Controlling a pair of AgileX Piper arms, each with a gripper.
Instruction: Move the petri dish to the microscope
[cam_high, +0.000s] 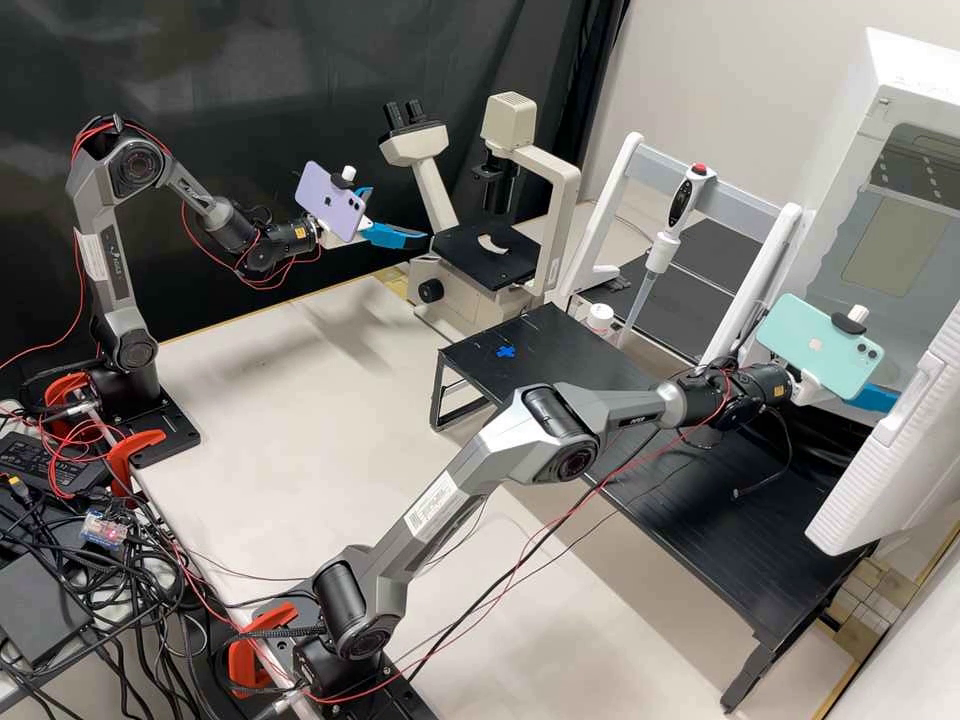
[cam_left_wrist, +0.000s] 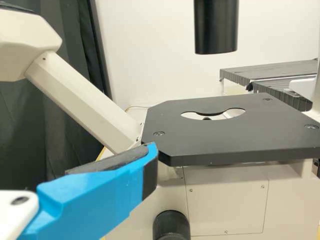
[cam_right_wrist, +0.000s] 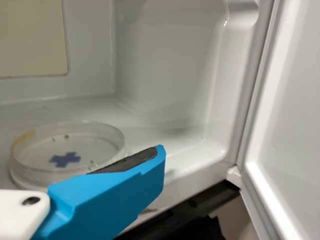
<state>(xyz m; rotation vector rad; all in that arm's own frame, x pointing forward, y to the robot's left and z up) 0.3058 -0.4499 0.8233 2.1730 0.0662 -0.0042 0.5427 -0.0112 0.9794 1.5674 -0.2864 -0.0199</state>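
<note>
In the high view, the left gripper (cam_high: 398, 214) hangs just beside the cream-coloured microscope with the black flat stage (cam_high: 487, 254), and its blue fingers stand apart. The right gripper (cam_high: 877, 398) is at the big white box (cam_high: 897, 65), near its open white door (cam_high: 885, 480). Between the arms, a small blue cross (cam_high: 506, 352) lies on the low black metal table (cam_high: 590, 375).

In the left wrist view, one blue finger (cam_left_wrist: 95, 200) is near the edge of the stage, with nothing on its black pad (cam_left_wrist: 112, 162).

In the right wrist view, the round, clear plastic petri dish (cam_right_wrist: 70, 150) lies flat on the floor of the box, near the right gripper. This gripper is open and holds nothing.
</note>
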